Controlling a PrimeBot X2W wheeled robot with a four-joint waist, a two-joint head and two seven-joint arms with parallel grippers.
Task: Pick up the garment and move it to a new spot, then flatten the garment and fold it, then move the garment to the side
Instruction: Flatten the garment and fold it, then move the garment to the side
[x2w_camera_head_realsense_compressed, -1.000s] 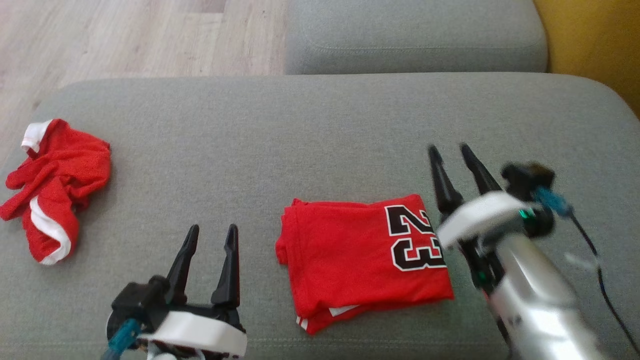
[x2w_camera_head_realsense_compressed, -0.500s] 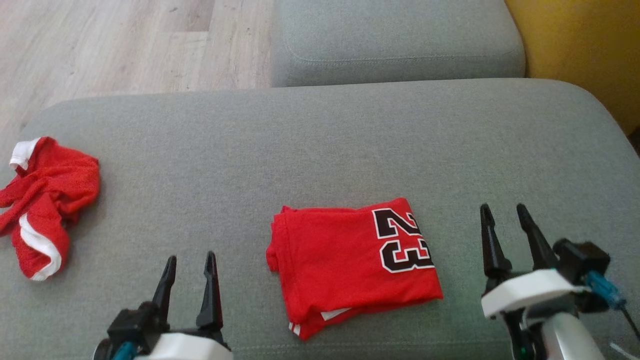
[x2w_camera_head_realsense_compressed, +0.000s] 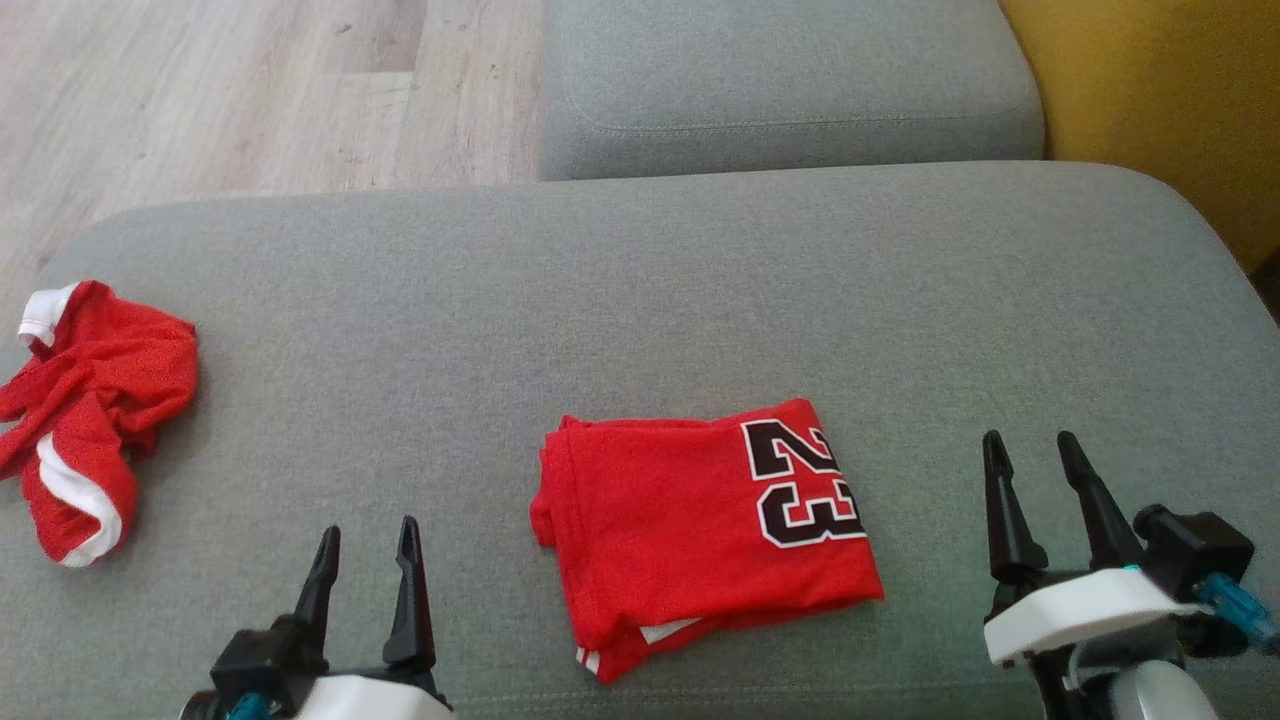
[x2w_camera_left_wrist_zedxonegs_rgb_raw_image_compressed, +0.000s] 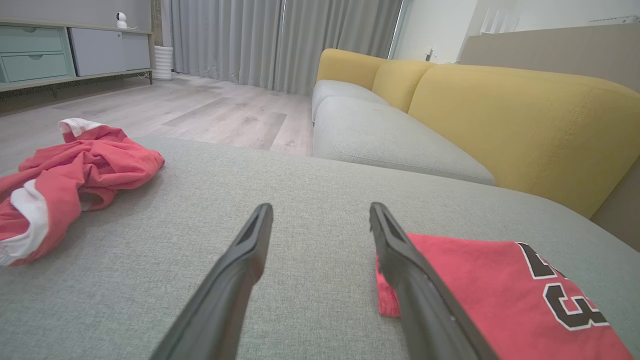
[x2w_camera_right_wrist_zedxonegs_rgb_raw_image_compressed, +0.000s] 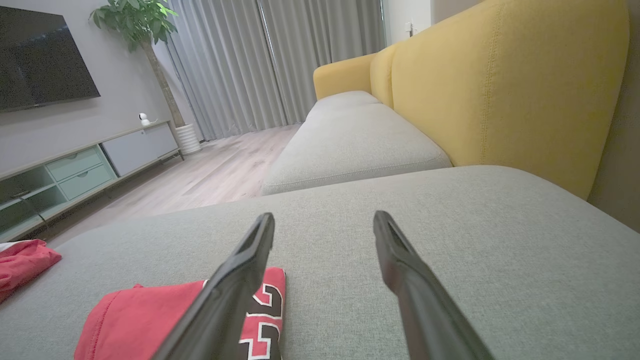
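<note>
A red garment (x2w_camera_head_realsense_compressed: 690, 530) with a black "23" lies folded into a neat rectangle on the grey cushion (x2w_camera_head_realsense_compressed: 640, 300), toward its front middle. It also appears at the lower right of the left wrist view as the folded garment (x2w_camera_left_wrist_zedxonegs_rgb_raw_image_compressed: 500, 295) and at the lower left of the right wrist view (x2w_camera_right_wrist_zedxonegs_rgb_raw_image_compressed: 150, 320). My left gripper (x2w_camera_head_realsense_compressed: 365, 535) stands open to its left, apart from it, nothing between the fingers. On the garment's right my right gripper (x2w_camera_head_realsense_compressed: 1030, 445) is open and empty too, clear of the cloth.
A second red garment with white trim (x2w_camera_head_realsense_compressed: 80, 410) lies crumpled at the cushion's far left edge. Behind is another grey seat cushion (x2w_camera_head_realsense_compressed: 790, 80), a yellow sofa back (x2w_camera_head_realsense_compressed: 1150, 110) at the right, and wooden floor (x2w_camera_head_realsense_compressed: 230, 90) beyond the left side.
My right gripper has drawn back from beside the folded garment toward the lower right. The left gripper has also pulled back and lower. The head view shifted slightly.
</note>
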